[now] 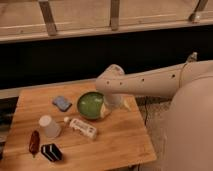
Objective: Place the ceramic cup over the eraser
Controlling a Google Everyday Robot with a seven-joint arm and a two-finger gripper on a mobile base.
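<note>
Wooden surface [120,142], dark wall behind. Ceramic cup [50,126] stands upside down well left of the hand [114,102]; eraser [51,152] near it, uncovered. Hand hangs at green bowl's [90,105] right rim, grip open. Pickup and placing both remain.

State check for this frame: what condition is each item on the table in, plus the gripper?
ceramic cup: standing, unheld, apart from the eraser.
eraser: lying flat, uncovered.
bottle: lying on its side.
green bowl: upright, open side up.
gripper: raised well above the table beside the green bowl, away from the ceramic cup.
</note>
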